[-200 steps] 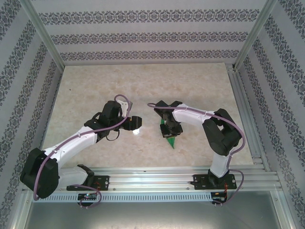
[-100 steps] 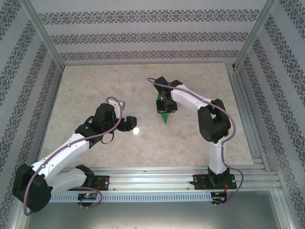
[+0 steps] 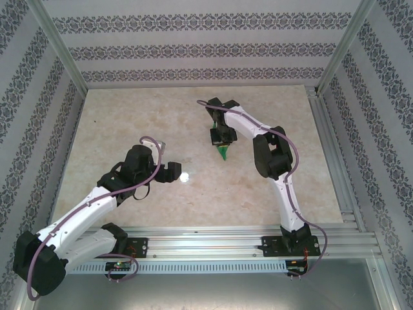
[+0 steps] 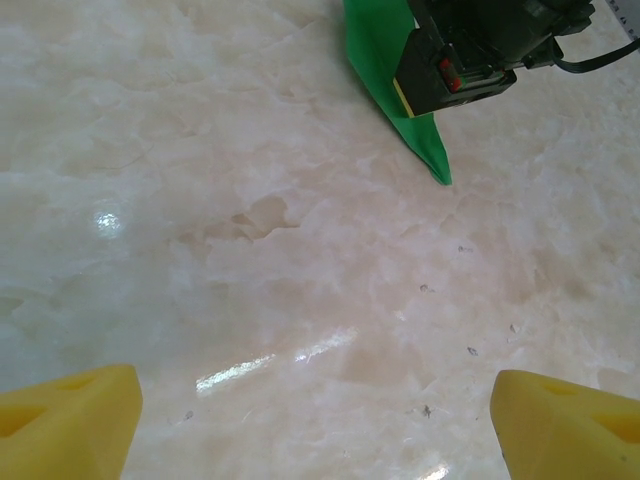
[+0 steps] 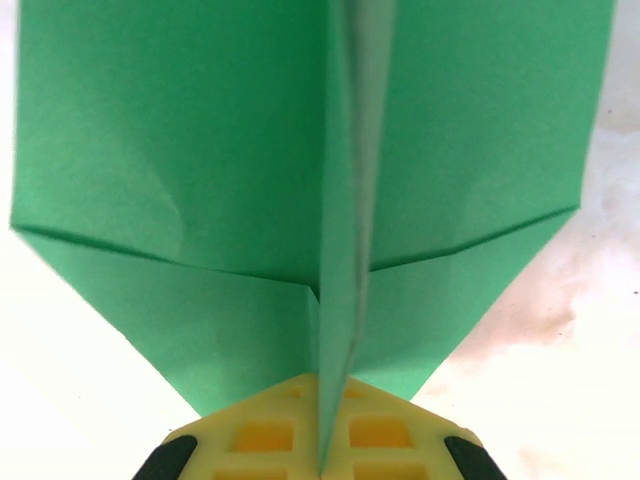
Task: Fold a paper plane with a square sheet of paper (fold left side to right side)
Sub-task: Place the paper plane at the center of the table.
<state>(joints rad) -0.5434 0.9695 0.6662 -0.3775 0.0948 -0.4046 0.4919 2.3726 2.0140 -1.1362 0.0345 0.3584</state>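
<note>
Right pincer (image 5: 320, 445) pinches the paper plane (image 5: 180, 150) at its centre fold; left pincer (image 4: 318, 425) stands spread wide above the table (image 4: 250, 260)

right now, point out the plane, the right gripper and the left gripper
plane (image 5: 170, 140): right wrist view, on one flat wing
right gripper (image 5: 321, 435): right wrist view, where its fingertips pinch the plane
left gripper (image 4: 315, 425): left wrist view, midway between its open fingertips

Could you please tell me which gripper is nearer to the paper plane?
Right. The right gripper is shut on the plane, at its centre fold; the left gripper is open, apart from it, off to its left.
</note>
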